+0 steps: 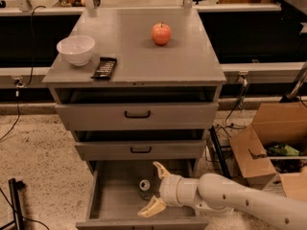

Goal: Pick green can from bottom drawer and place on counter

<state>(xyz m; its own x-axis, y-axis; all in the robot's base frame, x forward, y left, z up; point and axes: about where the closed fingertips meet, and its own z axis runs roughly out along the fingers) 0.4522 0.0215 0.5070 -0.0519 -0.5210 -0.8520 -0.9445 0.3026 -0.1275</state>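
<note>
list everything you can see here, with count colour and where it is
counter: 1, grey, top of the drawer cabinet
bowl: 1, white, counter's left side
flat device: 1, black, beside the bowl, near the front edge
apple: 1, red, towards the counter's back
shallow drawers: 2, grey with black handles, under the counter
bottom drawer: 1, grey, lowest, pulled open
green can: 1, dark green, silver top, upright on the bottom drawer's floor
cardboard box: 1, brown, on the floor, right
arm: 1, white, reaching in from lower right
gripper: 1, cream fingers, open, in the bottom drawer around the can
</note>
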